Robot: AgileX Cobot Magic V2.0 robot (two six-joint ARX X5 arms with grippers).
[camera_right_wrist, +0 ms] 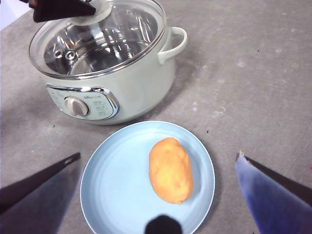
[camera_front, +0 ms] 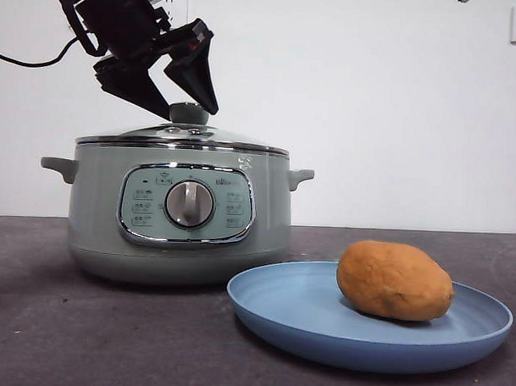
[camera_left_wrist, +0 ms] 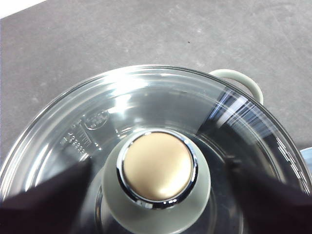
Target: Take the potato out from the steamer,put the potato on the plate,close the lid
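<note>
Potato (camera_front: 395, 281): on the plate (camera_front: 279, 308), long axis pointing at the steamer (camera_front: 96, 230).
Lid (camera_right_wrist: 131, 29): seated on the steamer rim.
My left gripper (camera_front: 172, 90): fingers spread wide, straddling the knob (camera_left_wrist: 157, 171), gripping nothing.
My right gripper (camera_right_wrist: 158, 195): fingers apart, empty, above the plate.
Next: lift clear, I reckon.

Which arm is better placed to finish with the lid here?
Left. The left gripper is open, jaws either side of the knob of the lid, which sits on the steamer. The right gripper hangs open above the plate holding the potato.
</note>
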